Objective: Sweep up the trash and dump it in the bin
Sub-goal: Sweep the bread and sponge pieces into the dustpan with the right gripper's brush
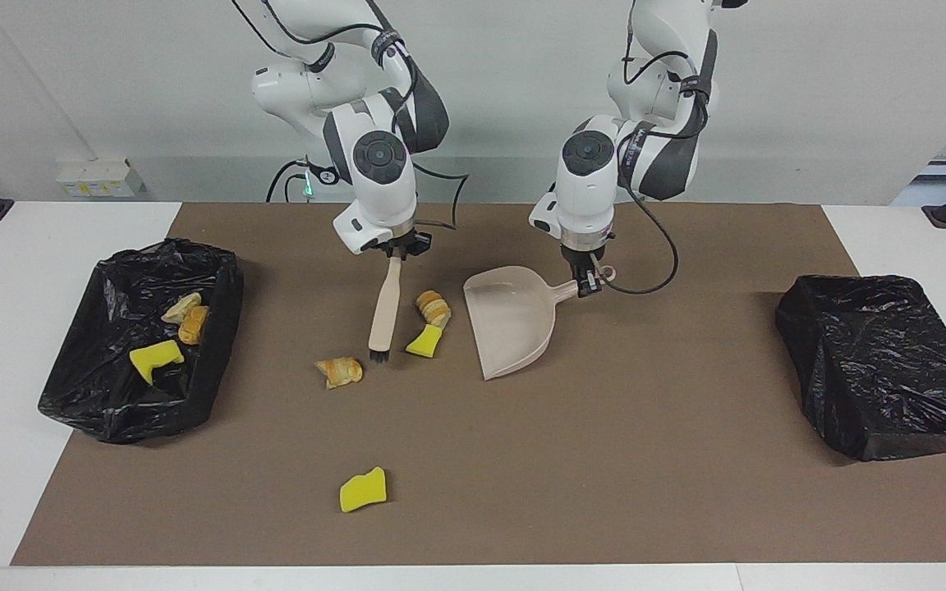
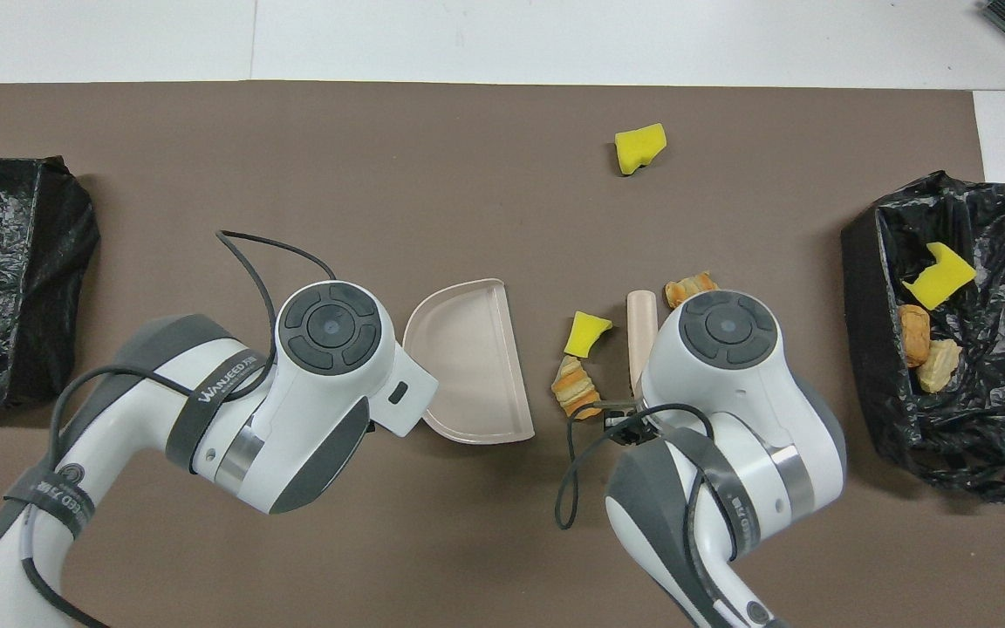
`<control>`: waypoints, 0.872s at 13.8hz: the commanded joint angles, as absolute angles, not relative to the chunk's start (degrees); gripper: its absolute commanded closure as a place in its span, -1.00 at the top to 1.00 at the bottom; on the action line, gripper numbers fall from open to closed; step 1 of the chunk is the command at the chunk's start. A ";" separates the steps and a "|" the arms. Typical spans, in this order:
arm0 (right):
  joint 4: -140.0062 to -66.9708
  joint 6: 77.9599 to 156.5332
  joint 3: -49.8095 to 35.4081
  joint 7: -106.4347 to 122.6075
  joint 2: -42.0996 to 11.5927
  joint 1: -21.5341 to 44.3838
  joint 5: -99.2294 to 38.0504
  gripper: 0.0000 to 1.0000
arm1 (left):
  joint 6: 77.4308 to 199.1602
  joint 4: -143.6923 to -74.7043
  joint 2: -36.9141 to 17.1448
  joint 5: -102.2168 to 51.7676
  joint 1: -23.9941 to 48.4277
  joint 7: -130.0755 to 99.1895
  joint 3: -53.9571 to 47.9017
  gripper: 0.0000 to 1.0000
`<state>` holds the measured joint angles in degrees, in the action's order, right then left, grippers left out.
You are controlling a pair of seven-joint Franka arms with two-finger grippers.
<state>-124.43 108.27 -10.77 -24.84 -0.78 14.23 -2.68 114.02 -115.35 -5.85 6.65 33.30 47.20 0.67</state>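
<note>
My right gripper (image 1: 395, 249) is shut on the handle of a beige brush (image 1: 383, 310), whose black bristles point down at the mat. On the dustpan's side of the bristles lie two bits of trash, a croissant piece (image 1: 433, 309) and a yellow sponge chunk (image 1: 424, 341). Another croissant piece (image 1: 339, 371) lies on the bin's side of them. The beige dustpan (image 1: 510, 324) rests on the mat with its mouth toward that trash, and my left gripper (image 1: 586, 283) is shut on its handle. A second yellow sponge chunk (image 1: 363, 490) lies farther from the robots. From overhead both wrists hide the grippers.
A black-lined bin (image 1: 218, 328) at the right arm's end of the table holds a yellow sponge chunk (image 1: 155, 359) and two bread pieces (image 1: 185, 316). A second black-bagged box (image 1: 879, 365) sits at the left arm's end. A brown mat (image 1: 604, 460) covers the table.
</note>
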 commanded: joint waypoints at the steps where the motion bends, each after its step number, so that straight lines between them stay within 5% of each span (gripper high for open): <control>1: -127.36 112.14 -11.16 -20.84 -1.12 16.42 -0.10 -1.00 | 114.17 -116.98 -4.31 7.73 33.84 45.97 1.05 -1.00; 5: -123.05 112.68 -12.39 -18.39 -6.59 20.03 -2.97 -1.00 | 114.08 -116.98 -4.22 7.73 33.84 45.97 1.05 -1.00; 12: -116.03 112.07 -12.13 -6.06 -7.47 20.04 -29.00 -1.00 | 114.08 -116.98 -4.31 7.73 33.75 45.97 1.05 -1.00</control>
